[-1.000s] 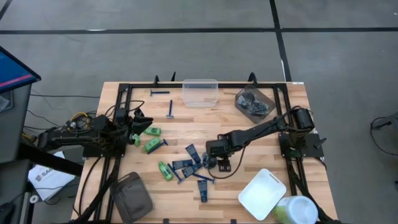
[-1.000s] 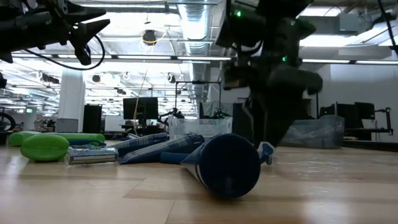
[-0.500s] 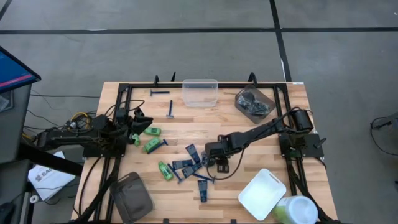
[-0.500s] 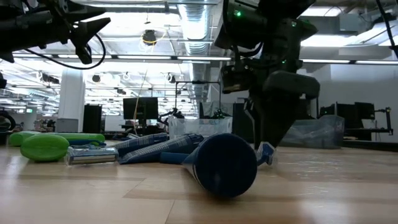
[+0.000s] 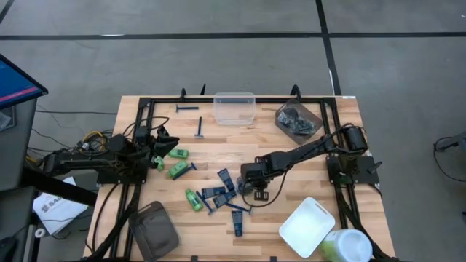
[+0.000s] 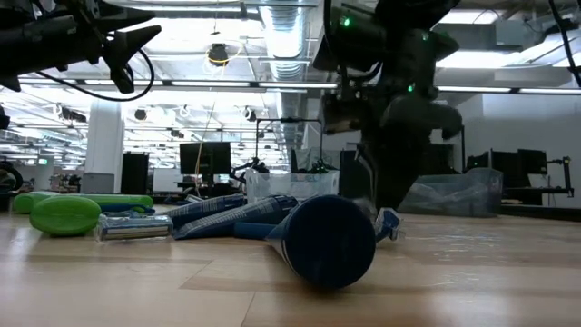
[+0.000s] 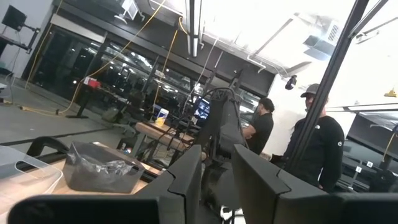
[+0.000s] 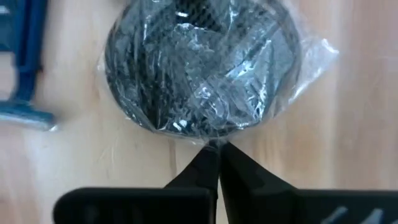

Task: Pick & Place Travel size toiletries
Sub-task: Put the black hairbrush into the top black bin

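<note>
Wooden table point(image 5: 306, 149): right gripper point(image 8: 217, 158) pinches a wrapped dark disc's point(image 8: 202, 68) plastic (fingers together); left gripper point(image 5: 162, 142) parted, idle.

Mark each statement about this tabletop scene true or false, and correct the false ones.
1. The right gripper is closed at the edge of a plastic-wrapped disc. True.
2. The clear tub holds several green bottles. False: it looks empty.
3. The left gripper hangs near the table's left edge, by a green bottle. True.
4. The white tub stands at the table's far edge. False: it sits near the front right corner.
5. A blue razor lies beside the clear tub. True.
</note>
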### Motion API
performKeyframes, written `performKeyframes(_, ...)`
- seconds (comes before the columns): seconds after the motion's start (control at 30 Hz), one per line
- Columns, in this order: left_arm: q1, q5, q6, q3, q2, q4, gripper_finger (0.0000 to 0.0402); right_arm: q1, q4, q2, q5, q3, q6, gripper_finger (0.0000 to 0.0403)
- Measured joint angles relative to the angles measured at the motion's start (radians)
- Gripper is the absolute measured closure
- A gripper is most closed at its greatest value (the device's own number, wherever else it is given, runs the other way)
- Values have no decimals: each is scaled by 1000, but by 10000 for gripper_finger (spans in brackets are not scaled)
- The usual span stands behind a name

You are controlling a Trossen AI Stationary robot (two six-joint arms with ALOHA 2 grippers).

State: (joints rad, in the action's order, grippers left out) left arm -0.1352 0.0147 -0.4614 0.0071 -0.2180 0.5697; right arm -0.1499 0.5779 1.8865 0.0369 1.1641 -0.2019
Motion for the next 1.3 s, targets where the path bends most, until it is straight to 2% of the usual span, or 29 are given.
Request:
performKeyframes(0.37,0,0,0,0,0,0,315,185,78,-299,-18,3,-15,402)
performKeyframes(0.53,0,-1,0,0,0,1,315,331,179,-436,-146,4,-99,403)
performKeyframes(0.7,0,-1,0,0,0,8,315,496,368,-511,-288,4,-265,403)
performKeyframes(0.83,0,-1,0,0,0,12,315,612,541,-519,-350,4,-384,403)
performKeyframes(0.93,0,-1,0,0,0,16,315,665,621,-497,-352,3,-407,403)
performKeyframes(1.3,0,0,0,0,0,21,315,724,682,-358,-379,-39,-403,398)
